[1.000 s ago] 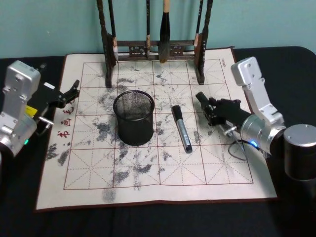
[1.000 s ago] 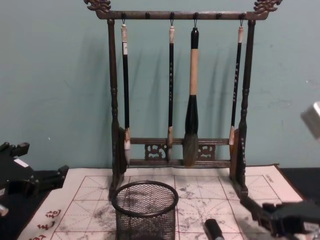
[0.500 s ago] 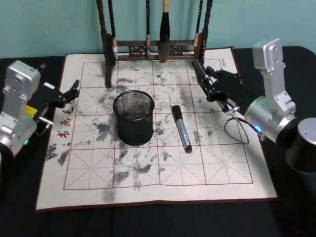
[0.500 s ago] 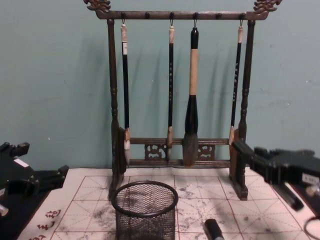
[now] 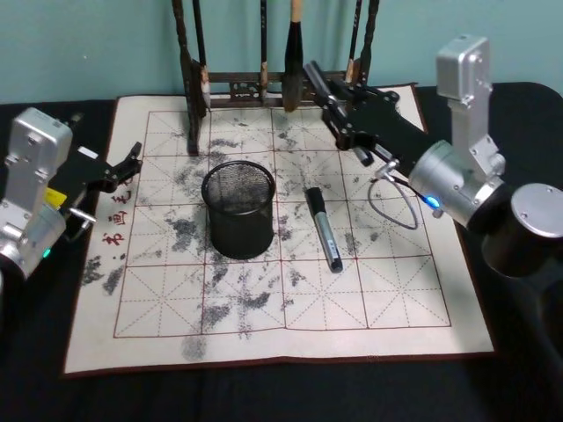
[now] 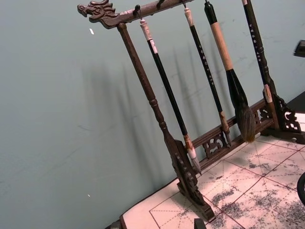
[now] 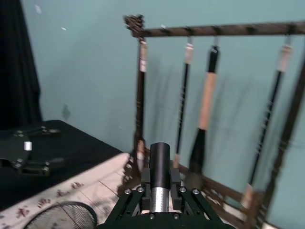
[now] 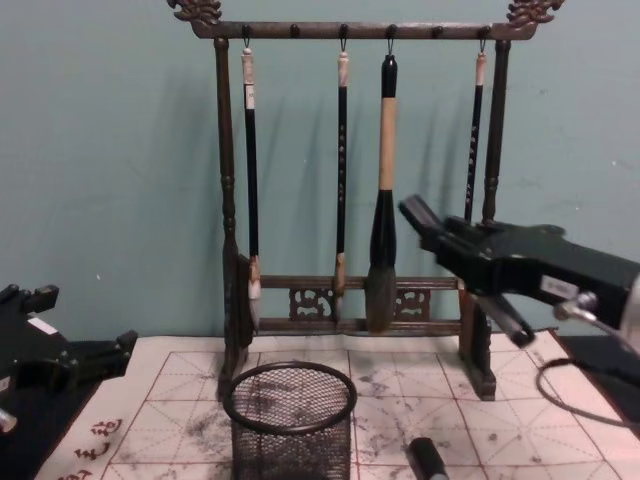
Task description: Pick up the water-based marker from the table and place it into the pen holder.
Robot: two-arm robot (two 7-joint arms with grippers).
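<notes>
The water-based marker [image 5: 323, 229], black with a grey barrel, lies flat on the cream grid mat just right of the pen holder [image 5: 238, 209], a black wire-mesh cup standing upright. In the chest view the marker's black cap [image 8: 428, 462] shows at the bottom beside the pen holder [image 8: 290, 420]. My right gripper [image 5: 327, 105] is closed on a second marker, raised above the back of the mat and in front of the brush rack, behind and above the marker. It points toward the back left [image 8: 425, 225]. My left gripper [image 5: 132, 161] rests open at the mat's left edge.
A tall dark wooden brush rack [image 5: 273, 88] with several hanging brushes stands at the back of the mat [image 5: 290, 308], close behind my right gripper. The dark table [image 5: 264, 396] surrounds the mat. A loose cable [image 5: 387, 202] droops from the right wrist.
My right gripper has lifted from low on the mat's right side and swung back and to the left, toward the rack. The marker, the holder and the left arm have not moved.
</notes>
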